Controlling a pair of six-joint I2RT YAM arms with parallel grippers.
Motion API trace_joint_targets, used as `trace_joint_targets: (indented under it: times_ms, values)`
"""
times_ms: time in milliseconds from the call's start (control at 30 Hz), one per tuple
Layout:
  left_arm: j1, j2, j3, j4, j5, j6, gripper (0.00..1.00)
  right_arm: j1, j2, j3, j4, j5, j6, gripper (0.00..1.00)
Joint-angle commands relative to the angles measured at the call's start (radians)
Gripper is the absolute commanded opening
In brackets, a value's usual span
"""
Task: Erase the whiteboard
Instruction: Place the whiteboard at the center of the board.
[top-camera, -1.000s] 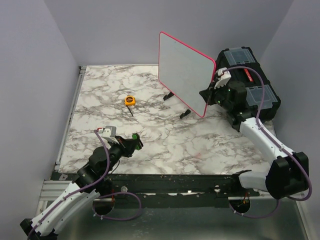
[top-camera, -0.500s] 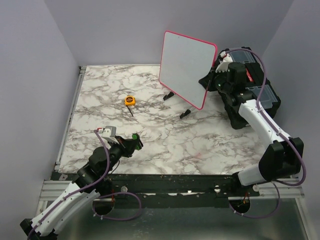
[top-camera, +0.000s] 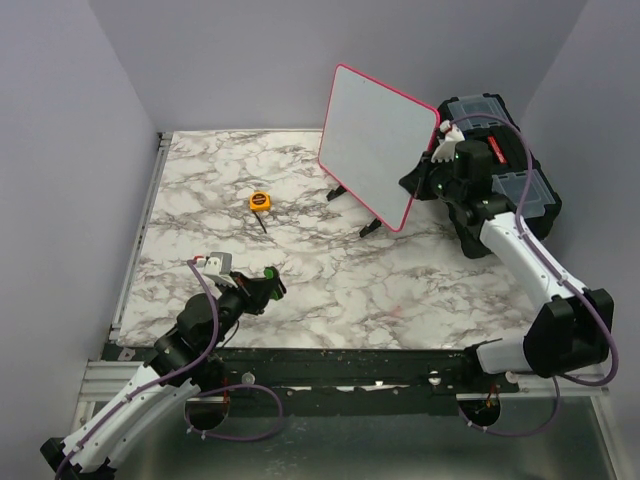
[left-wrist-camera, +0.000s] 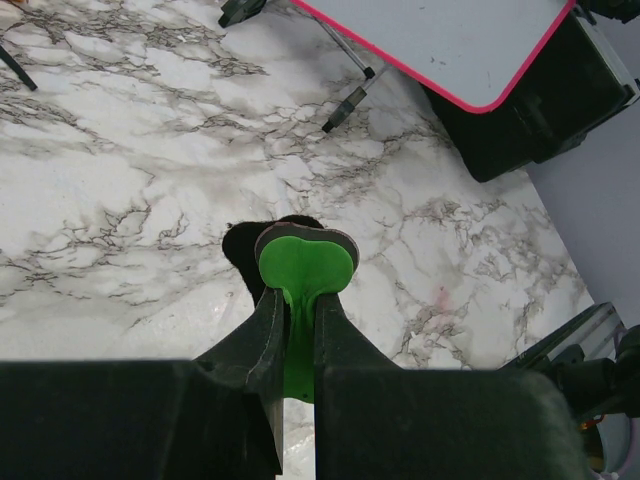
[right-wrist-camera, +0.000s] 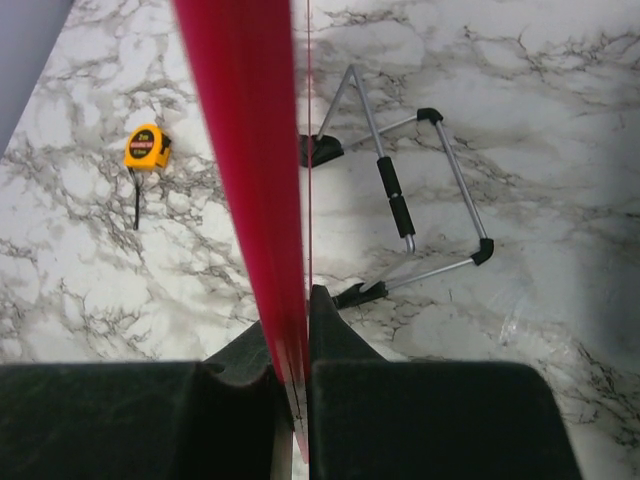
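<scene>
The white marble-patterned table (top-camera: 300, 285) carries everything. Over its far right part, the large white whiteboard with the thin pink-red rim (top-camera: 372, 140) now sits tipped, about as high as a second ago. Its top right corner is near the black plastic toolbox (top-camera: 522, 195) behind it, and the right arm has kept about the same height. The right gripper (right-wrist-camera: 292, 318) has its fingers clenched on the red rim at the board's right edge, so the board looks carried rather than propped. Whether the thin wire stand with black feet (right-wrist-camera: 400, 205) below is still joined to it I cannot tell. The face toward the overhead camera shows no lettering. The left gripper (left-wrist-camera: 300, 300) sits low at the near left, well apart from the board, fingers clenched on a small green pad (left-wrist-camera: 305, 262) with dark backing, probably the wiper. I judge the board is being brought or turned toward it, and wiping has not begun. A small orange tape measure (top-camera: 260, 201) lies mid-table.
</scene>
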Motion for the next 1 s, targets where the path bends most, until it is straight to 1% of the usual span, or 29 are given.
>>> trace_joint_targets:
  times_ms: [0, 233, 533, 733, 867, 967]
  values:
    - [0.004, 0.001, -0.004, 0.002, 0.014, -0.001, 0.00, 0.007, -0.071, -0.069, -0.003, 0.019, -0.022, 0.00]
    - [0.004, 0.005, -0.008, 0.004, 0.018, -0.001, 0.00, 0.006, -0.126, -0.233, 0.059, 0.048, -0.101, 0.00]
    - [0.005, -0.010, -0.011, -0.004, 0.016, -0.004, 0.00, -0.021, -0.103, -0.368, 0.109, 0.028, -0.197, 0.00]
    - [0.004, -0.020, -0.012, -0.017, 0.015, -0.004, 0.00, -0.052, -0.044, -0.414, 0.128, 0.000, -0.200, 0.00]
    - [0.005, -0.028, -0.012, -0.024, 0.011, -0.004, 0.00, -0.072, -0.009, -0.408, 0.129, -0.003, -0.206, 0.01]
    - [0.005, -0.034, -0.014, -0.026, 0.010, -0.005, 0.00, -0.081, 0.025, -0.408, 0.117, -0.003, -0.224, 0.05]
